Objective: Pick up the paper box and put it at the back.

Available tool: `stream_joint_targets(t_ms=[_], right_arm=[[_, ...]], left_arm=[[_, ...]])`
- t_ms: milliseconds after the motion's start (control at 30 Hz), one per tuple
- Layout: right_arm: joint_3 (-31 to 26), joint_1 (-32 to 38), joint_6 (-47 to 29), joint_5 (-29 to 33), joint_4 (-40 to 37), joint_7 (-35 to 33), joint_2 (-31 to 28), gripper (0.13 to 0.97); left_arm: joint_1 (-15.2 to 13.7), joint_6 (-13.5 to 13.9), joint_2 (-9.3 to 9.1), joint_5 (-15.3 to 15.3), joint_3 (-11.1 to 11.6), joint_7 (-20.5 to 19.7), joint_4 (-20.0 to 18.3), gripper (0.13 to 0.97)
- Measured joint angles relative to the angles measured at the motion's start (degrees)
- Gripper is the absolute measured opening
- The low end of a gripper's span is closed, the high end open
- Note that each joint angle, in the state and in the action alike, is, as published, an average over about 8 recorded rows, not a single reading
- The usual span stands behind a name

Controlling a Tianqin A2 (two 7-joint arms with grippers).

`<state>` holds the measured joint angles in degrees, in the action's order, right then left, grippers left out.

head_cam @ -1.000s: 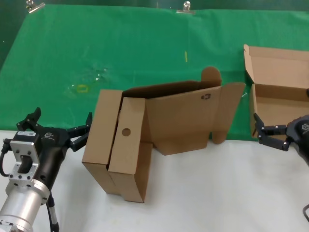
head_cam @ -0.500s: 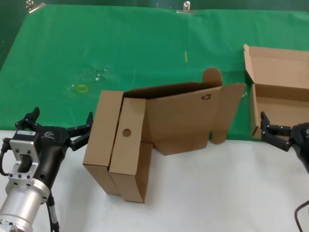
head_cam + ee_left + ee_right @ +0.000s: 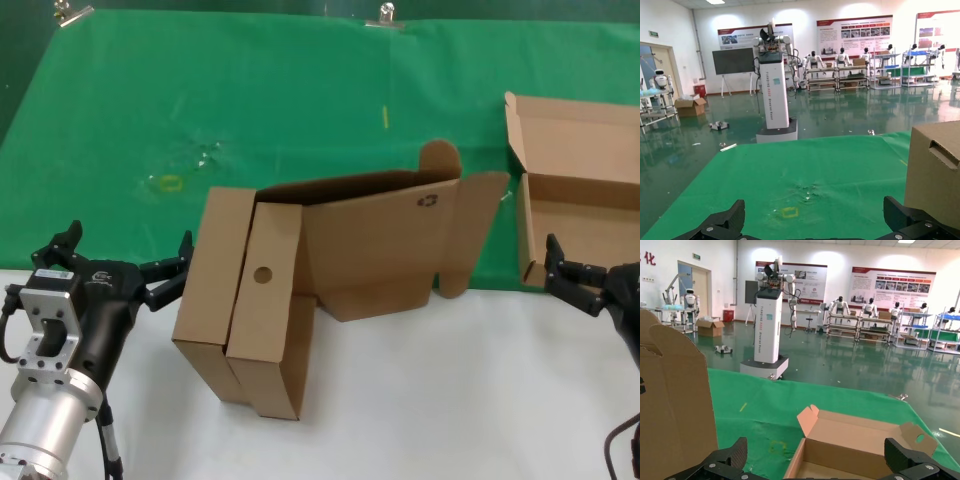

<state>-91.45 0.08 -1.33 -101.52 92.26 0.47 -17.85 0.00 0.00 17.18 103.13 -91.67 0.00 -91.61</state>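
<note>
The paper box [image 3: 580,200] is a shallow brown cardboard mailer lying open on the green cloth at the far right, its lid raised behind it. My right gripper [image 3: 566,278] is open and empty at the box's near left corner. In the right wrist view the box [image 3: 865,437] lies just beyond the open gripper [image 3: 812,467], between its fingers [image 3: 725,460]. My left gripper [image 3: 122,262] is open and empty at the left, beside the standing brown boxes. It also shows in the left wrist view [image 3: 812,227].
A flat brown box with a round hole [image 3: 264,315] leans against a second brown box [image 3: 208,285] in the middle. To the right of them stands a large cardboard sheet with a rounded tab and recycling mark [image 3: 385,245]. Green cloth [image 3: 300,110] covers the back and white table [image 3: 430,400] the front.
My right gripper has moved to the right, closer to the paper box's near left corner. The left arm and the boxes have not moved.
</note>
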Motion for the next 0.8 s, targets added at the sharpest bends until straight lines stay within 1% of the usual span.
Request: stream_joint_targets(t_ms=[800], right_arm=[[0.00, 0.00, 0.00, 0.00, 0.00, 0.00, 0.00, 0.966]], left_arm=[[0.00, 0.00, 0.00, 0.00, 0.00, 0.00, 0.00, 0.966]])
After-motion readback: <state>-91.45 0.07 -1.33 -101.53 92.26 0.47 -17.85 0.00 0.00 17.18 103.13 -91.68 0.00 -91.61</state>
